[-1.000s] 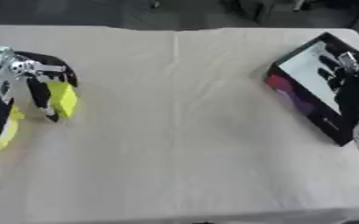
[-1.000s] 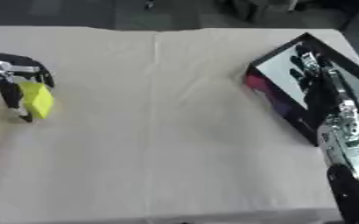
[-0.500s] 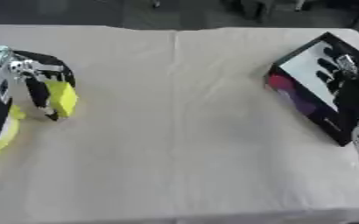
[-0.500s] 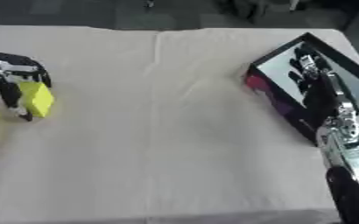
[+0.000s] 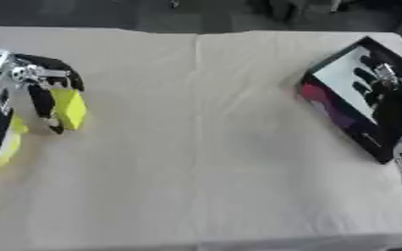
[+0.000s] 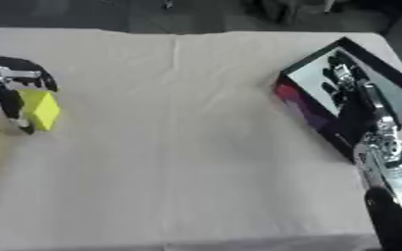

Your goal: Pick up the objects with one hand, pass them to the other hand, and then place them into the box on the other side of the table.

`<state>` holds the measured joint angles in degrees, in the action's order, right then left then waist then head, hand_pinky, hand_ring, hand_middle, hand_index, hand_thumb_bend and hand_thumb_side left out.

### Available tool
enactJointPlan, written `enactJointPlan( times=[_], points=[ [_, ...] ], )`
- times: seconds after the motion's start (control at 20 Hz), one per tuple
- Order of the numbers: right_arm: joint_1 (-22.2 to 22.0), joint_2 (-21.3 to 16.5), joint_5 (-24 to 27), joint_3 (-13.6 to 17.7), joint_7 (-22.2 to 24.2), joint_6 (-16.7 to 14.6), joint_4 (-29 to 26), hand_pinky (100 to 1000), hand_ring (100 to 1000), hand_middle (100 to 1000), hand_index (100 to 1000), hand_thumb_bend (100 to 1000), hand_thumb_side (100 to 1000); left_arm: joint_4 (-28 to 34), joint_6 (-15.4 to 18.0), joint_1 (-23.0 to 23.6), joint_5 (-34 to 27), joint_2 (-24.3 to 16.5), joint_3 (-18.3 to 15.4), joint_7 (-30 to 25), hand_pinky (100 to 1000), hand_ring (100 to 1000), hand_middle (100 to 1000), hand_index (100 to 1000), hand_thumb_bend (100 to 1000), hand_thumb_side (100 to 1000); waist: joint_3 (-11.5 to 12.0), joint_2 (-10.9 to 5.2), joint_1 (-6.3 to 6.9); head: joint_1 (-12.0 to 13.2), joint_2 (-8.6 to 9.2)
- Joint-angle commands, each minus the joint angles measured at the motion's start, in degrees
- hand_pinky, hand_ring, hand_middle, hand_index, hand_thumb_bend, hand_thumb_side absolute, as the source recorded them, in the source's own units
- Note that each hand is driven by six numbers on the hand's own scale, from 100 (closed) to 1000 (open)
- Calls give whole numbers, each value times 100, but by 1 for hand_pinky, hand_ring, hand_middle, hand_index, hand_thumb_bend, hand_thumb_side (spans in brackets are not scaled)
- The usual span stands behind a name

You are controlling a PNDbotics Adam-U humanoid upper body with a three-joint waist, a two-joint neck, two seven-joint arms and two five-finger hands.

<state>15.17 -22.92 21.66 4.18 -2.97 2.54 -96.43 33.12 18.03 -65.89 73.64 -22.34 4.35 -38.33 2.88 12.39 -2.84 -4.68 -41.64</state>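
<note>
Stillness marks the last second: the left hand (image 5: 41, 90) has stayed at the counter's (image 5: 196, 147) left edge with its fingers curled around a yellow block (image 5: 69, 109), and nothing has shifted. The right hand (image 6: 350, 93) still hangs over the box (image 5: 346, 81), fingers straight and holding nothing. By my reading, the block is gripped but the handover has not begun.
</note>
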Motion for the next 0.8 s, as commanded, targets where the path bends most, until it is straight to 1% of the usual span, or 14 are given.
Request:
enactJointPlan(
  times=[0.05,0.2,0.35,0.45,0.5,0.55,0.6,0.65,0.7,0.75,0.8],
  points=[
    [52,-110,-29,32,24,-12,-60,1000,1000,1000,1000,100,647,75,-45,-176,108,-170,-59,78,818,840,794,833,756,100,9,-84,12,-9,16],
    [54,-103,-26,31,26,-11,-61,1000,1000,1000,1000,100,647,26,-47,-167,81,-155,-85,19,819,836,791,833,739,100,8,-82,8,-11,25],
    [43,-104,-29,36,20,-10,-58,1000,1000,1000,1000,100,648,-27,-4,-153,-7,-147,-81,-143,813,831,776,798,723,100,6,-78,9,-13,21],
    [36,-102,-34,34,20,-9,-55,1000,1000,1000,1000,100,648,-42,20,-153,-8,-148,-73,-257,813,831,776,794,712,100,7,-76,11,-18,23],
    [31,-101,-37,33,22,-7,-53,1000,1000,1000,1000,100,648,-41,30,-157,-7,-151,-73,-301,800,820,760,767,654,100,9,-76,13,-22,25],
    [26,-101,-40,32,23,-5,-50,1000,1000,1000,1000,100,648,-38,34,-161,-4,-154,-75,-338,783,795,715,719,557,100,9,-77,14,-25,27],
    [23,-101,-43,30,25,-3,-48,1000,1000,1000,1000,100,648,-33,32,-165,-7,-158,-79,-361,770,780,689,704,511,100,9,-78,14,-26,27],
    [21,-101,-45,29,27,-1,-47,1000,1000,1000,1000,100,648,-28,25,-169,-17,-161,-81,-375,766,776,684,701,500,100,9,-80,15,-26,25],
    [21,-103,-45,29,26,1,-45,1000,1000,1000,1000,100,649,-9,14,-179,-46,-165,-89,-376,712,722,597,655,364,100,10,-82,15,-27,19],
    [21,-107,-45,29,24,3,-45,1000,1000,1000,1000,100,648,20,1,-186,-93,-169,-95,-366,696,709,587,647,365,100,12,-83,16,-29,16],
    [22,-111,-44,29,22,4,-46,1000,1000,1000,1000,100,648,78,-11,-199,-143,-179,-95,-329,657,671,555,604,318,100,14,-85,16,-31,16]
  ],
)
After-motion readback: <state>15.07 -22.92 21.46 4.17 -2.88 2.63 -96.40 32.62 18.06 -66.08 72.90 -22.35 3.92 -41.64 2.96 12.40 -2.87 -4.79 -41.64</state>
